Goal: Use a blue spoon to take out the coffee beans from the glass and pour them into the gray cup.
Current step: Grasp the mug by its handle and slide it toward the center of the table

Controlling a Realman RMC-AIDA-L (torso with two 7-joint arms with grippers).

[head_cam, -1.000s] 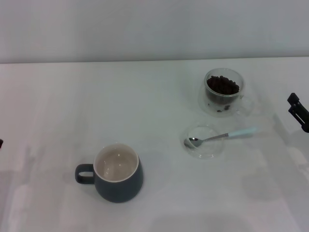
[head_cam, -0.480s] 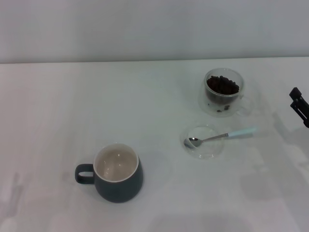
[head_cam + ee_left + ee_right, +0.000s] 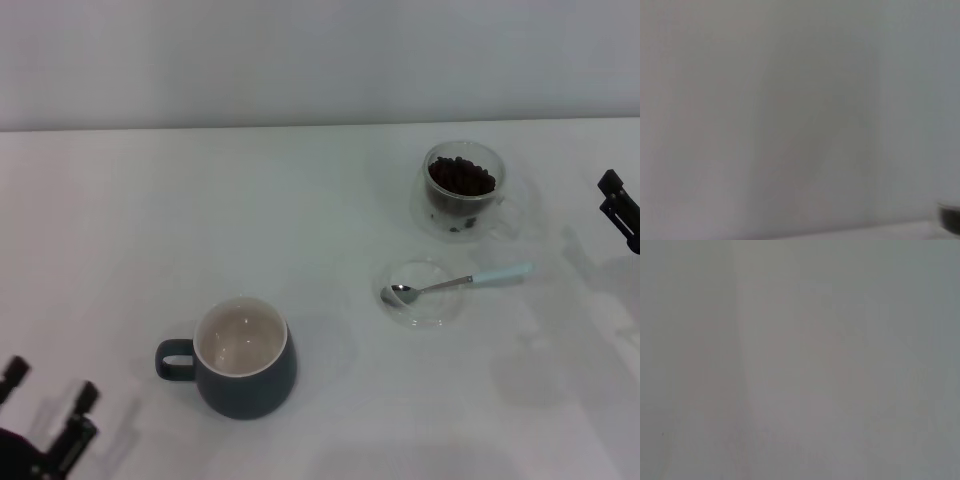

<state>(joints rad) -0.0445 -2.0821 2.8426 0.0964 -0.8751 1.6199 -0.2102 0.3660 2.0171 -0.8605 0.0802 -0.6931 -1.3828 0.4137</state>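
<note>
While the blue spoon [image 3: 460,281] lies crosswise on the worktop [image 3: 330,210], its bowl rests in a shallow glass dish [image 3: 422,292] and its pale handle points right, just before the glass [image 3: 462,190]. The left gripper [image 3: 45,395] stands wide; the right gripper's spread I cannot tell.

The gray cup [image 3: 245,360] is set upright at the near left, its cream inside empty and its handle turned left. The glass [image 3: 462,190], heaped with dark beans [image 3: 461,177], is seen upright at the far right. The spoon [image 3: 455,282] is laid nearer, its bowl resting in a shallow clear dish [image 3: 424,305], its blue handle pointed right.
</note>
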